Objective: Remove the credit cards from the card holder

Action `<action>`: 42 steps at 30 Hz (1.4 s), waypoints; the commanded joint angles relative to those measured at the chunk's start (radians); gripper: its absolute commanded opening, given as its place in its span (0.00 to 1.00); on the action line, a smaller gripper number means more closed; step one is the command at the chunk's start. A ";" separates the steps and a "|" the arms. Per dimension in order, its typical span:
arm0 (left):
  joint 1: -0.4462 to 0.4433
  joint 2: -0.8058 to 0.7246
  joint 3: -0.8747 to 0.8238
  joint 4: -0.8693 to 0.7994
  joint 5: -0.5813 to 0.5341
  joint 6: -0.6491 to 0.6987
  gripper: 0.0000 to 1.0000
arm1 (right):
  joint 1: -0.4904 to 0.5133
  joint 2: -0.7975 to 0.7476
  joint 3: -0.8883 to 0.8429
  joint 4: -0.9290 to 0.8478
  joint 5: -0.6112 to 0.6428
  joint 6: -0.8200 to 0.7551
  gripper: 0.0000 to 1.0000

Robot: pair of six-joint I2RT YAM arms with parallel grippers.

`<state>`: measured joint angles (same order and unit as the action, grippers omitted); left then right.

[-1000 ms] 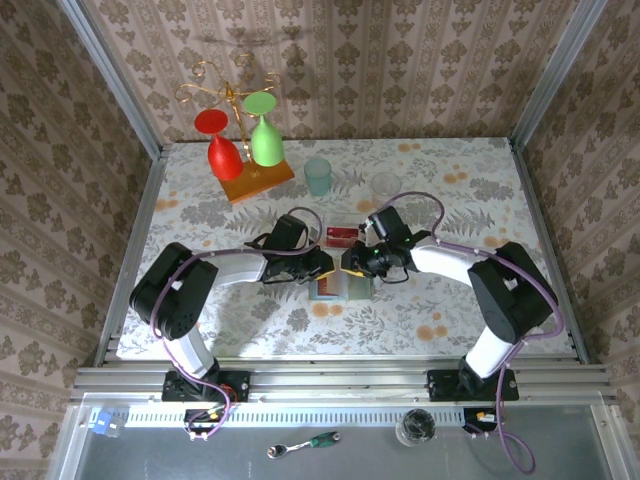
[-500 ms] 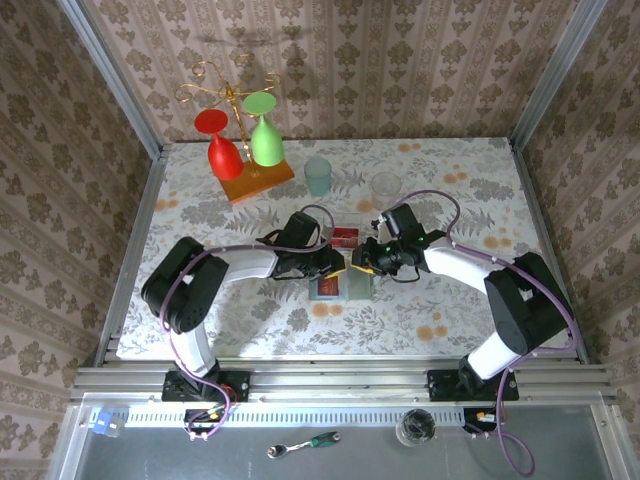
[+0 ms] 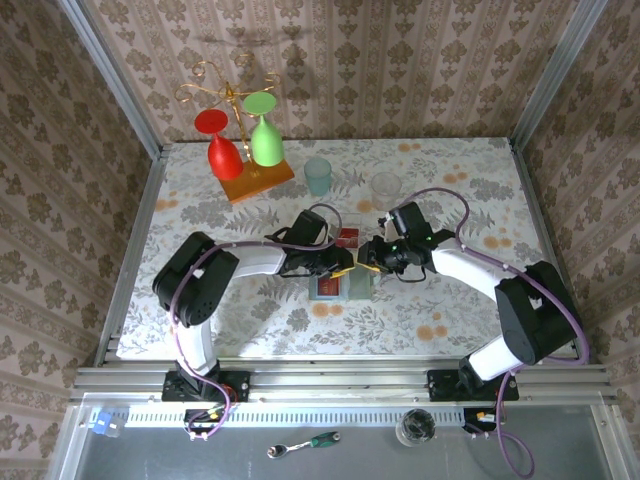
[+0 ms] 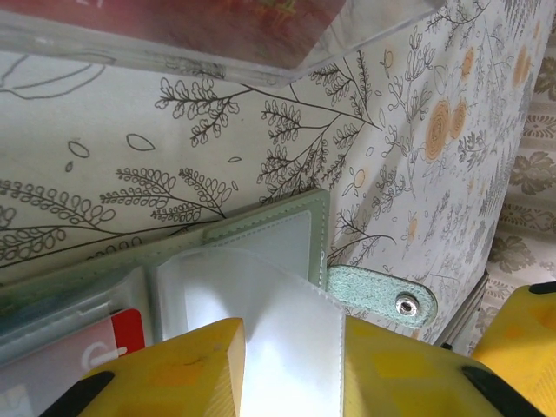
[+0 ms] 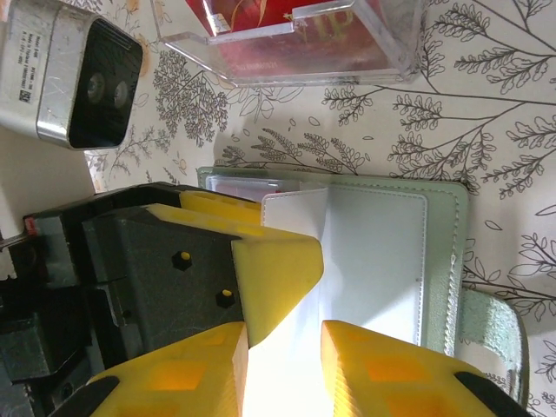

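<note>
We see both arms bent inward, meeting over the open card holder [image 5: 382,252] lying mid-table [image 3: 450,190], left pincer [image 4: 294,365] and right pincer [image 5: 285,347] each narrowly open at its clear sleeve [image 4: 261,287], beside a tucked red card [image 4: 129,328].

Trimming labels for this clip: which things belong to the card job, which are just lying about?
Job: card holder, red card in it, clear box holding red cards, left gripper, right gripper.
Lying about: teal cup, clear glass, rack of wine glasses, wrench, jar.
</note>
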<state>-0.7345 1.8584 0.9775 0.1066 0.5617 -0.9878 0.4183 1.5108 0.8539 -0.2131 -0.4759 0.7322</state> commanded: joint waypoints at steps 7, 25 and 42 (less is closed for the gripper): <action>-0.006 0.033 0.062 0.030 0.039 -0.015 0.35 | -0.015 -0.063 -0.013 -0.058 0.034 -0.026 0.34; 0.031 -0.028 0.000 0.041 0.037 -0.004 0.34 | -0.020 -0.041 -0.021 -0.005 -0.011 0.009 0.34; 0.126 -0.232 -0.186 -0.077 -0.030 0.078 0.32 | 0.124 0.157 0.080 0.062 -0.023 0.049 0.33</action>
<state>-0.6189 1.6611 0.8120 0.0898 0.5564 -0.9565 0.5266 1.6424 0.9005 -0.1741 -0.4805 0.7643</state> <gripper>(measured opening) 0.323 0.328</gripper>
